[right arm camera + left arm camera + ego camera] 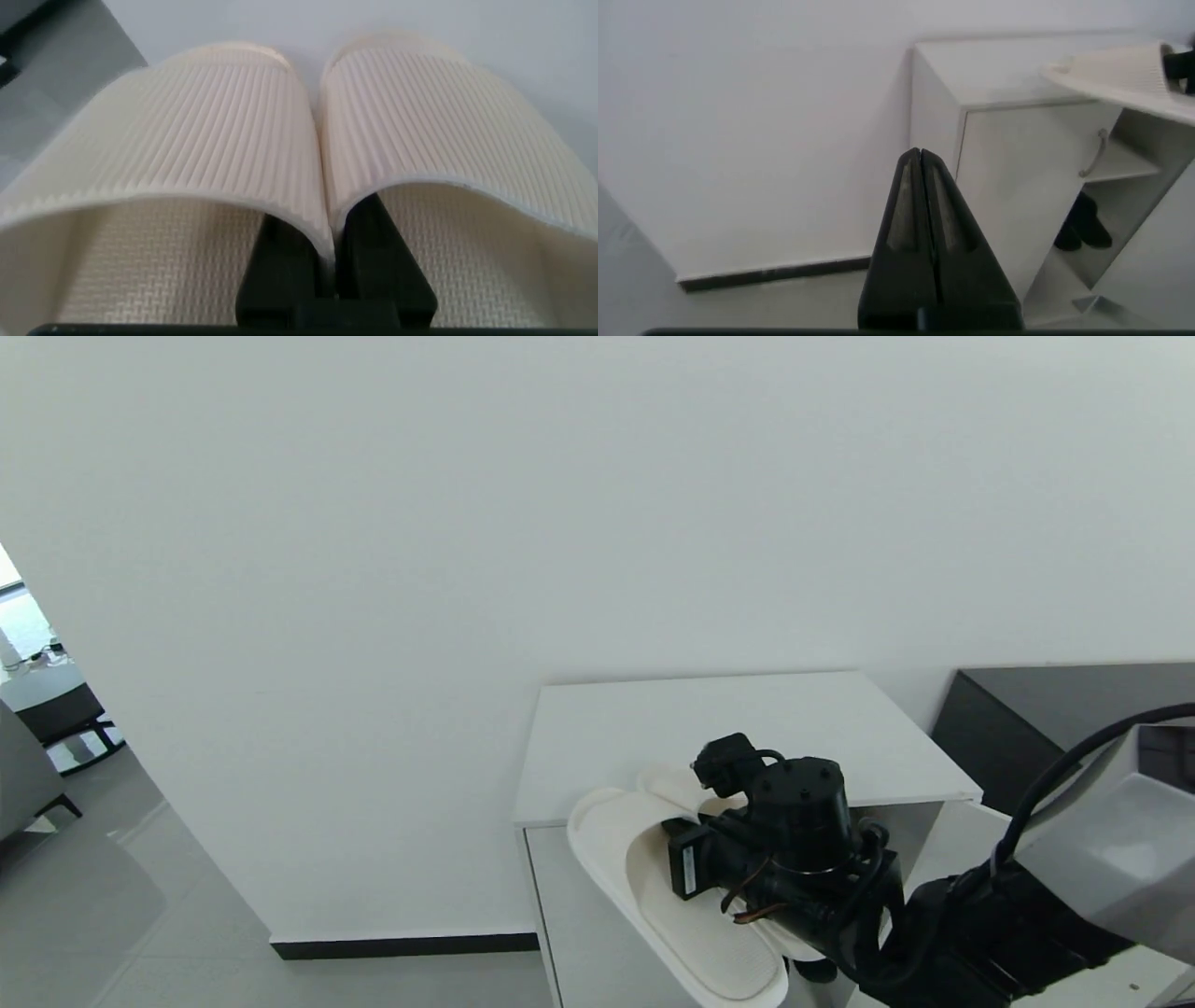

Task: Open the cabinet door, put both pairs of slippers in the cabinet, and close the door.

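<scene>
A pair of cream ribbed slippers (234, 140) is held side by side, and my right gripper (322, 247) is shut on their two inner strap edges. In the head view the slippers (644, 887) hang in front of the white cabinet (728, 737), just below its top front edge, with the right wrist (794, 840) in front of them. The left wrist view shows the cabinet's left door (1018, 187) closed, with its handle (1094, 154). The right half stands open onto shelves (1120, 168). My left gripper (920, 187) is shut on nothing, low and to the cabinet's left.
A dark pair of shoes (1083, 224) stands inside the open compartment. The opened door panel (962, 840) juts out at the cabinet's right. A black unit (1074, 709) adjoins on the right. White wall lies behind, grey floor (140, 915) to the left.
</scene>
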`<state>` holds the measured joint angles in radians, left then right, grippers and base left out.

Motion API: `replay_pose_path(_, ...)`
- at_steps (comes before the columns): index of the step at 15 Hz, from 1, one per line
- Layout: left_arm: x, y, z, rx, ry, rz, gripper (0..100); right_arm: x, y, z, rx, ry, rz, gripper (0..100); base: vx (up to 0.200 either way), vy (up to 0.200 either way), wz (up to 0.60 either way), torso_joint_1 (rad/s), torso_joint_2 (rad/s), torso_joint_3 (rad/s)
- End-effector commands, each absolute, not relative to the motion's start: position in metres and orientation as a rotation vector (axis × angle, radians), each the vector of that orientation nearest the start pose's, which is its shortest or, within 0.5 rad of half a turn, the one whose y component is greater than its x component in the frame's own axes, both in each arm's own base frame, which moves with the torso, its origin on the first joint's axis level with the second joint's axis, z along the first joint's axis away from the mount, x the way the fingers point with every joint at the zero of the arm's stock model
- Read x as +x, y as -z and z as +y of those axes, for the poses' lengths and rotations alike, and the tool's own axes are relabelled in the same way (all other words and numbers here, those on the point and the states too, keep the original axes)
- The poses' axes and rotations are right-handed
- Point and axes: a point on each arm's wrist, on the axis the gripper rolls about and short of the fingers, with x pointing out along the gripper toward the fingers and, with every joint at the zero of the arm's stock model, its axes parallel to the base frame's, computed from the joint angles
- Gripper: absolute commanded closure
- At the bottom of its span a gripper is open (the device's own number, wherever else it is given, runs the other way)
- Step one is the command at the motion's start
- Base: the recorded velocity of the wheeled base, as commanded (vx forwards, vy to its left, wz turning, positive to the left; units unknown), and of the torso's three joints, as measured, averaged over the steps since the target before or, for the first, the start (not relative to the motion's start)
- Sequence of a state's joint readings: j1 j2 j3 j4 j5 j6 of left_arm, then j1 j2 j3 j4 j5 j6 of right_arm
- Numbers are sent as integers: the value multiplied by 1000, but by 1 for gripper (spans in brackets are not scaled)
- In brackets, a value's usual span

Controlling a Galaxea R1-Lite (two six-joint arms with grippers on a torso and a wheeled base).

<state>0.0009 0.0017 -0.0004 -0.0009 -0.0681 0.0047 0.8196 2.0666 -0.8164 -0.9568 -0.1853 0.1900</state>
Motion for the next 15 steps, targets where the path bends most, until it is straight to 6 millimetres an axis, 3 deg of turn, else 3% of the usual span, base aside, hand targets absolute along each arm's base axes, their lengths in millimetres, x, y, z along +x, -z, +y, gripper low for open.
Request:
replay_pose_path(1,-23,-75,-2,4,66,3,100,251,-92,267,39,-610,319,100,-200,0,0,27,17,-7)
replay_pose_path(15,-23,-76,-2,5,66,1,100,235,-75,263,46,-711,319,100,0,0,0,0,0,0)
